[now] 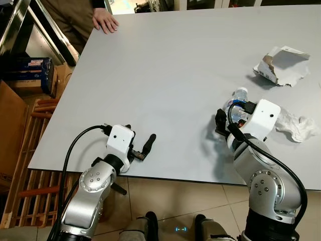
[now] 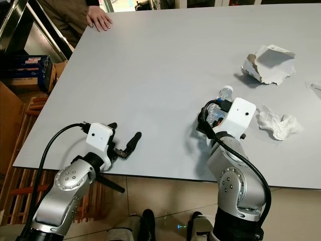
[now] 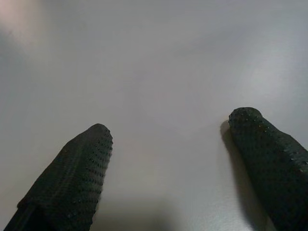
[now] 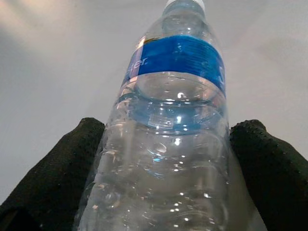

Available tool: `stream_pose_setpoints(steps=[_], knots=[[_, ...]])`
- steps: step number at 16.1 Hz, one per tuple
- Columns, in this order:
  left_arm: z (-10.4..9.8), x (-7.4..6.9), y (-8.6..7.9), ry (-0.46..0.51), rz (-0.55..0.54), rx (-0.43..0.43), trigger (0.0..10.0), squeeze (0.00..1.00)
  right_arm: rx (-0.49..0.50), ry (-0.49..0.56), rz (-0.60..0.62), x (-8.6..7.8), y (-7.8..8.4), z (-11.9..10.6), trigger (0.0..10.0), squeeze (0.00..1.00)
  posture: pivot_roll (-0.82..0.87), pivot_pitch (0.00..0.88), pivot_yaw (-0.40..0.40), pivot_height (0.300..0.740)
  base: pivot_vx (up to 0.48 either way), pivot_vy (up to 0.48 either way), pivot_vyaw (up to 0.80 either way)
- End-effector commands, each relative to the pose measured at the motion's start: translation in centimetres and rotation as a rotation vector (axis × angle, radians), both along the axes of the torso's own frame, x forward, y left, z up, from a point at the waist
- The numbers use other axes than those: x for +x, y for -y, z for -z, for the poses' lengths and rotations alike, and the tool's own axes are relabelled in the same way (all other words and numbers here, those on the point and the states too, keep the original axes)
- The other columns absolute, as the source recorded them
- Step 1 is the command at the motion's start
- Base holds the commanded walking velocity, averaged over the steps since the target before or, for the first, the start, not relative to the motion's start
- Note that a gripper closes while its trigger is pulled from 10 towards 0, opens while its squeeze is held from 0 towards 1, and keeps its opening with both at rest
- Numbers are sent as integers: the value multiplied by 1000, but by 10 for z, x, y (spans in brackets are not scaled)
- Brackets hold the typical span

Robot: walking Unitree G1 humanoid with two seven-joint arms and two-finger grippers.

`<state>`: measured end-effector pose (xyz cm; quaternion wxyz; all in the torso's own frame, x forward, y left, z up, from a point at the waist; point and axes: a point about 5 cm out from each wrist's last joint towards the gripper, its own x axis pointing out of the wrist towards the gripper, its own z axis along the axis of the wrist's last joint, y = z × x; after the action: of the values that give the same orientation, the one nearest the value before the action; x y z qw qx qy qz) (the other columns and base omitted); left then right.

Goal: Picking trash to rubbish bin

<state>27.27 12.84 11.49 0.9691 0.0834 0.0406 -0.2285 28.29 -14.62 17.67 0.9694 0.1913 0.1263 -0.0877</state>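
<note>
A clear plastic water bottle [image 1: 240,96] with a blue label [image 4: 175,57] lies on the grey table [image 1: 165,75] near its front right. My right gripper [image 1: 232,114] is open around the bottle, one black finger [image 4: 57,168] on each side of its body. Beyond it lie a torn white cardboard box [image 1: 279,65] and, to the right, a crumpled white tissue [image 1: 297,125]. My left gripper [image 1: 141,144] is open just above the bare tabletop by the front edge, nothing between its fingers [image 3: 82,168].
A person's hand [image 1: 105,22] rests on the table's far left corner. Left of the table stand a blue box [image 1: 31,70], cardboard and a wooden rack [image 1: 35,150]. The front table edge runs just before my arms, tiled floor below.
</note>
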Motion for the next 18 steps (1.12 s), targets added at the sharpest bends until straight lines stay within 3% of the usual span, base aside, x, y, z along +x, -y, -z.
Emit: stream_pose_setpoints(steps=[1,3,4,5,12,13,15,16,17,18], knots=[[28,-10,0,-130,25,54,10000,0,99,-89,-39,-2,-17,17,10000,0,-30,237,123,740,0,0,0],[28,-10,0,-131,26,55,10000,0,105,-93,-38,-2,-16,19,10000,0,-29,242,125,740,0,0,0],[28,-11,0,-133,28,56,10000,0,107,-95,-37,-2,-16,20,1608,0,-27,242,128,740,0,0,0],[28,-11,0,-135,31,58,10000,0,110,-96,-37,-2,-16,21,0,0,-27,242,128,740,0,0,0],[29,-11,0,-137,36,62,10000,0,105,-105,-43,-2,-17,26,0,0,-23,230,127,740,0,0,0],[29,-11,0,-137,36,62,10000,0,104,-107,-43,-2,-17,27,980,0,-21,231,126,740,0,0,0],[29,-11,0,-139,36,63,10000,0,100,-111,-45,-2,-17,28,627,0,-21,231,126,740,0,0,0],[30,-11,0,-140,35,64,10000,0,97,-114,-49,-2,-17,28,4902,0,-21,231,126,740,0,0,0],[30,-11,-1,-140,34,65,10000,0,90,-118,-51,-2,-17,29,10000,0,-21,231,126,740,0,0,0],[30,-11,-1,-140,34,66,10000,0,76,-122,-54,-1,-17,29,10000,0,-21,231,126,740,0,0,0]])
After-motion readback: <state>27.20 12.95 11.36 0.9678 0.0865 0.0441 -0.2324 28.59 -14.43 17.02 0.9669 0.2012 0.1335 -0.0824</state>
